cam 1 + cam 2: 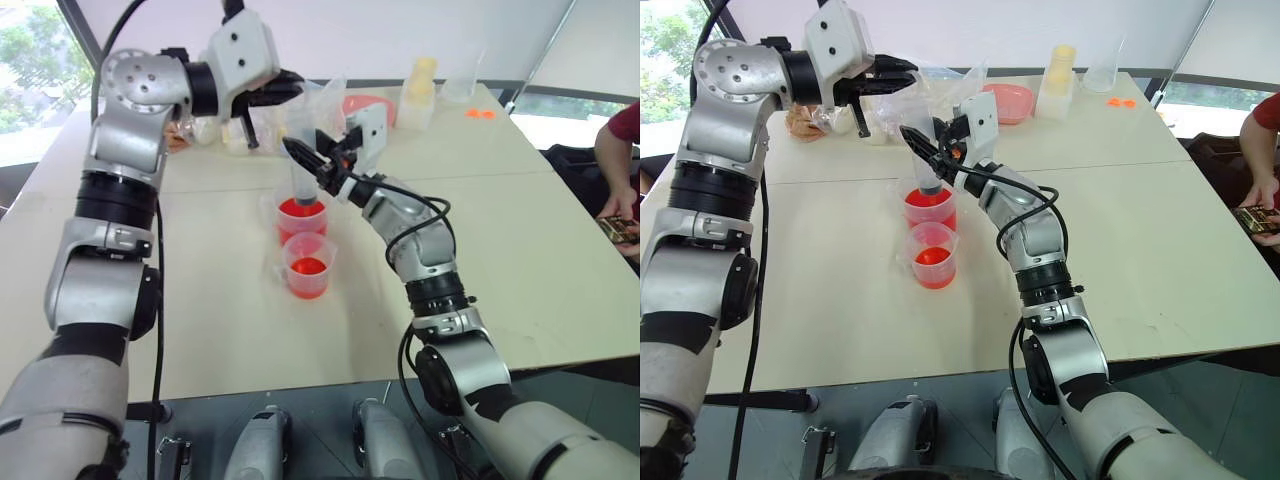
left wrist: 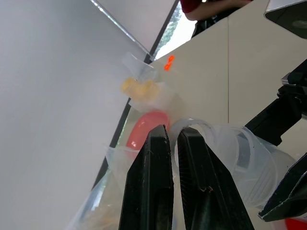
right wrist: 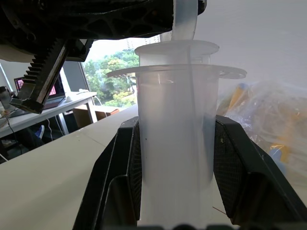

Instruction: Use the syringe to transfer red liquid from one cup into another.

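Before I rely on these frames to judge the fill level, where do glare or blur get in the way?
Left eye view: the window at top left is blown out, but the syringe and both cups read clearly. Right wrist view: the barrel fills the middle of the frame, milky and backlit by a bright window, with no liquid line visible. Left wrist view: the fingers are sharp, but the clear plastic beyond is hazy.
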`<state>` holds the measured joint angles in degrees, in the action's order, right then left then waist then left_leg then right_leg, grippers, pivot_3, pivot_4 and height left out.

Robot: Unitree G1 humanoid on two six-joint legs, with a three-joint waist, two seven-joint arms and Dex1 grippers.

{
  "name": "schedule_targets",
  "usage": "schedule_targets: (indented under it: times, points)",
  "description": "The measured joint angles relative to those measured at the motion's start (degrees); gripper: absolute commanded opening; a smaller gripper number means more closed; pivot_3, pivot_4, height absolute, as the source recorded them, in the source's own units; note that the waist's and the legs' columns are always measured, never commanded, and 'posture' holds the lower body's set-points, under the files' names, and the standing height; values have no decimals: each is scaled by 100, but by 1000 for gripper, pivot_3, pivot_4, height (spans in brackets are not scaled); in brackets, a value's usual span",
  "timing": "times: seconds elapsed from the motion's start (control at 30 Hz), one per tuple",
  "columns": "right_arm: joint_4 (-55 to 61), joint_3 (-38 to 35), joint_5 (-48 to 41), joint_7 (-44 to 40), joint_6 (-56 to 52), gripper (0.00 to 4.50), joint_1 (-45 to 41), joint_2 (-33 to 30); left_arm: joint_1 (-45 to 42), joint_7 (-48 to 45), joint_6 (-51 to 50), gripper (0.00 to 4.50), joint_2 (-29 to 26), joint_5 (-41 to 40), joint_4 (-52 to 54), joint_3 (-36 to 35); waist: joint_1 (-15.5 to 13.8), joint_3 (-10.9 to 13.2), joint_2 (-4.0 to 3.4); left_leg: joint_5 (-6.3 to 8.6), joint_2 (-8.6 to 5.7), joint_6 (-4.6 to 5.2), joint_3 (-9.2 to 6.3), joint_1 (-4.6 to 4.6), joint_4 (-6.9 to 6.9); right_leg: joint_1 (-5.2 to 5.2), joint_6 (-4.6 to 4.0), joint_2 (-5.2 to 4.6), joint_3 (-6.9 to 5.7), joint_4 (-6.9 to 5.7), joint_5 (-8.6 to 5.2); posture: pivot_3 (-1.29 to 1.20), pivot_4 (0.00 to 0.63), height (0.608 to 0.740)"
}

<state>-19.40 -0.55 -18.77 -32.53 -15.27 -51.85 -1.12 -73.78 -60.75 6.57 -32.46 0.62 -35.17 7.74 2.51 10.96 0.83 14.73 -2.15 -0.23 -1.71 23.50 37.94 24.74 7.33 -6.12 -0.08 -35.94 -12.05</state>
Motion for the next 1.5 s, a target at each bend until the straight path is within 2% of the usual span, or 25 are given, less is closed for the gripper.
schedule_targets:
  times: [0.37,0.97,1.5]
  points:
    - [-104,-64,79,67,342,1460,102,4,-87,220,260,40,269,-133,-524,-72,0,0,0,0,0,0,0,0,2,1,0,0,0,-3,0,0,150,740]
    - [-389,12,238,-41,1068,1460,391,243,34,-106,25,40,131,-240,-248,-72,-4,0,0,0,1,0,0,0,3,2,0,2,2,-5,0,0,150,740]
    - [-495,3,241,16,1108,1460,408,251,-240,348,646,40,235,-54,-958,-66,0,0,0,0,0,0,1,0,3,2,0,2,2,-5,0,0,150,740]
